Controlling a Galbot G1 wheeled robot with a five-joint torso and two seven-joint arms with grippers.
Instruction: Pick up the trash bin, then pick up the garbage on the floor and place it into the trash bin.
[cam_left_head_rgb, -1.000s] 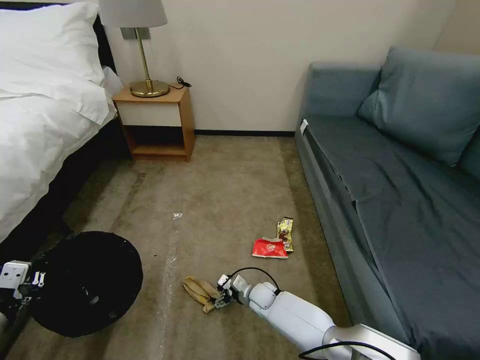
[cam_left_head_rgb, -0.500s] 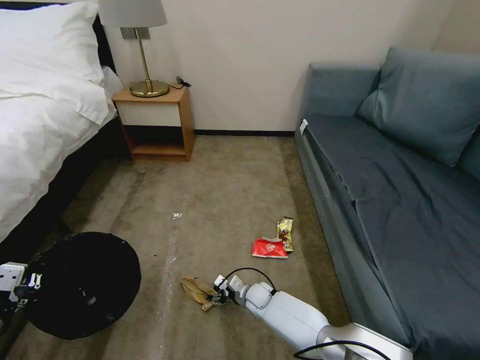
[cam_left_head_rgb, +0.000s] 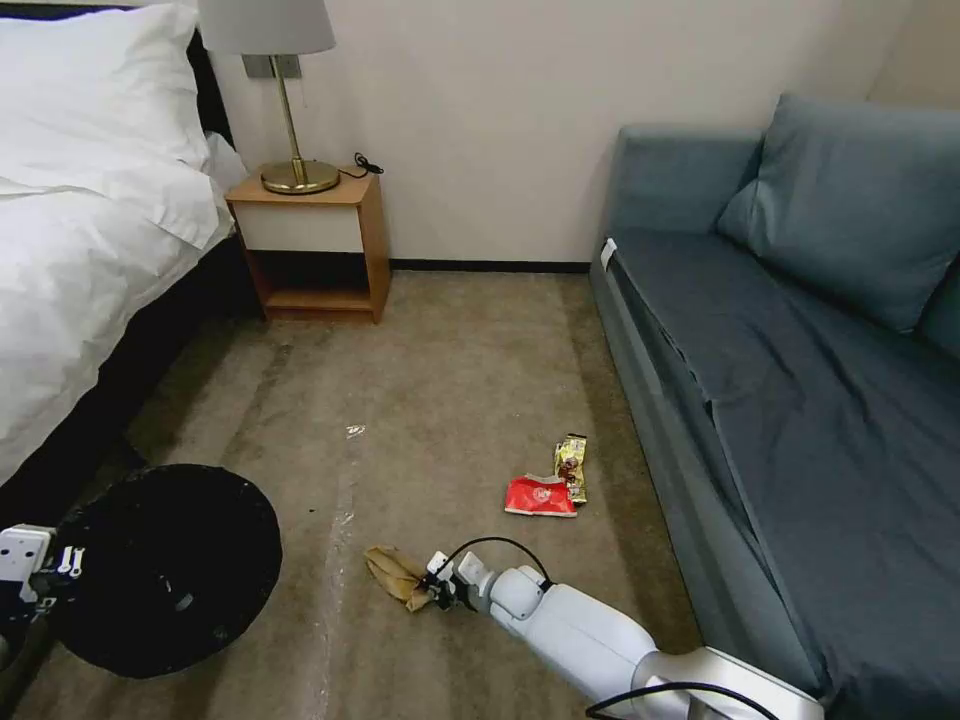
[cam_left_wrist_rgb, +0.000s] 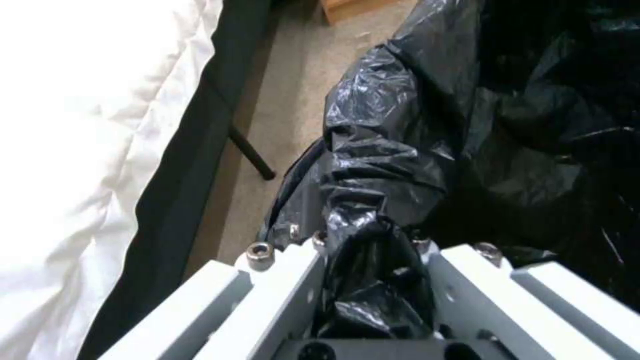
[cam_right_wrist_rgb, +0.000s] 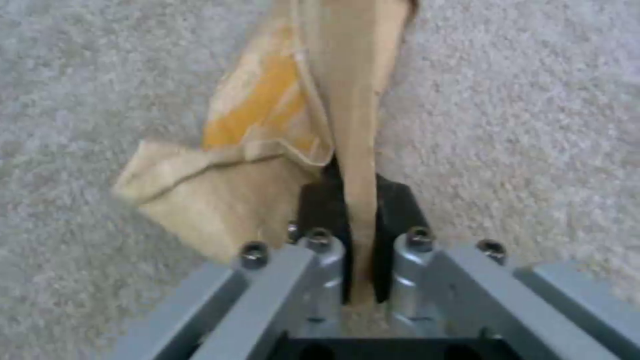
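Note:
The trash bin (cam_left_head_rgb: 165, 565), its mouth lined with a black bag, hangs at the lower left with my left gripper (cam_left_head_rgb: 45, 585) shut on its bagged rim (cam_left_wrist_rgb: 373, 200). Low over the carpet, my right gripper (cam_left_head_rgb: 432, 592) is shut on the crumpled brown paper bag (cam_left_head_rgb: 395, 573); in the right wrist view its black pads (cam_right_wrist_rgb: 320, 200) pinch a fold of the paper bag (cam_right_wrist_rgb: 280, 130). More garbage lies on the carpet near the sofa: a red snack packet (cam_left_head_rgb: 540, 496) and a gold-brown wrapper (cam_left_head_rgb: 571, 466). A tiny clear scrap (cam_left_head_rgb: 354, 431) lies farther off.
A bed (cam_left_head_rgb: 80, 250) with white linen runs along the left. A wooden nightstand (cam_left_head_rgb: 310, 245) with a brass lamp (cam_left_head_rgb: 290, 100) stands at the back wall. A blue-grey sofa (cam_left_head_rgb: 800, 380) fills the right side. Open carpet (cam_left_head_rgb: 450, 370) lies between them.
My right gripper closed on the paper bag, bunching it. The bin shifted slightly in my left gripper.

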